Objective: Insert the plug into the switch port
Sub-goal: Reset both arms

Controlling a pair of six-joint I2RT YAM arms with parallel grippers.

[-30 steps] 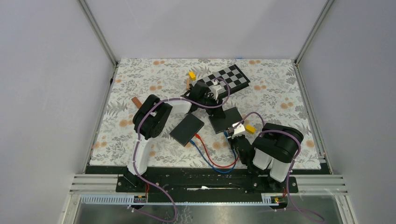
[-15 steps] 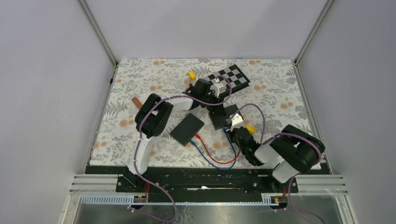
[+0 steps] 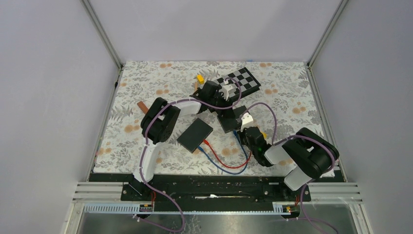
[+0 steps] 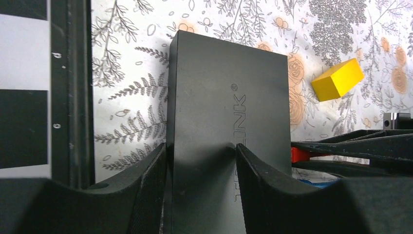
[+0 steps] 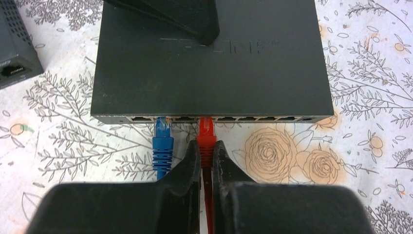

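Observation:
The black switch (image 5: 209, 73) lies flat with its row of ports facing my right gripper (image 5: 206, 144). That gripper is shut on the red plug (image 5: 205, 132), whose tip sits in the mouth of a middle port; how deep it goes I cannot tell. A blue plug (image 5: 163, 141) is in a port just to its left. My left gripper (image 4: 200, 148) stands with its jaws apart at the switch's (image 4: 224, 112) other side. One finger (image 4: 151, 185) is against the back edge and the other finger (image 4: 258, 185) rests on the top. In the top view the switch (image 3: 228, 122) lies between both grippers.
A second black box (image 3: 195, 134) lies left of the switch, one of its ports showing in the right wrist view. A chessboard (image 3: 241, 80) sits behind the left gripper. Yellow blocks (image 3: 200, 78) (image 4: 338, 79) and a brown block (image 3: 142, 106) lie around. Red and blue cables (image 3: 229, 165) loop toward the near edge.
My right arm has reached forward, bringing the red plug up to the switch's port side, and its elbow swung out to the right. The left gripper has stayed on the switch.

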